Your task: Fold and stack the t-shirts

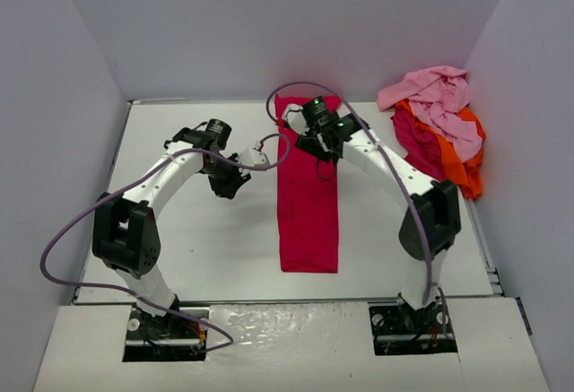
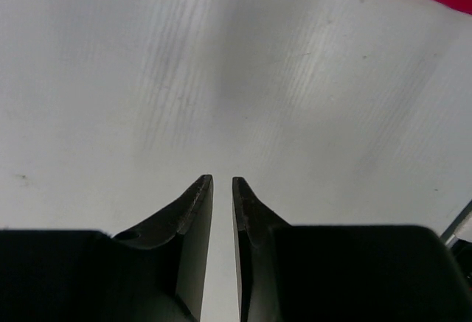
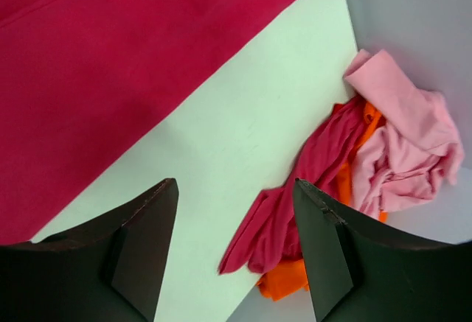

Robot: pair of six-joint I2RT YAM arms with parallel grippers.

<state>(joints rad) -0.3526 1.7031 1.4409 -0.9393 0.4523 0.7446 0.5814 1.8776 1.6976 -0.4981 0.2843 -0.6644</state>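
Red shirt (image 1: 309,208) lies as a long strip, near-to-far, at the centre of the table (image 1: 206,248); right gripper (image 3: 236,189), jaws wide and empty, hovers at its far right edge, farther than left gripper (image 2: 223,182), barely parted and empty, to its left.

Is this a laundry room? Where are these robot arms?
Probably a robot lab's test booth, not a home. The left arm and right arm are bolted to a white table boxed in by plain grey walls, with one crimson-red t-shirt laid out flat and other t-shirts heaped in the corner.
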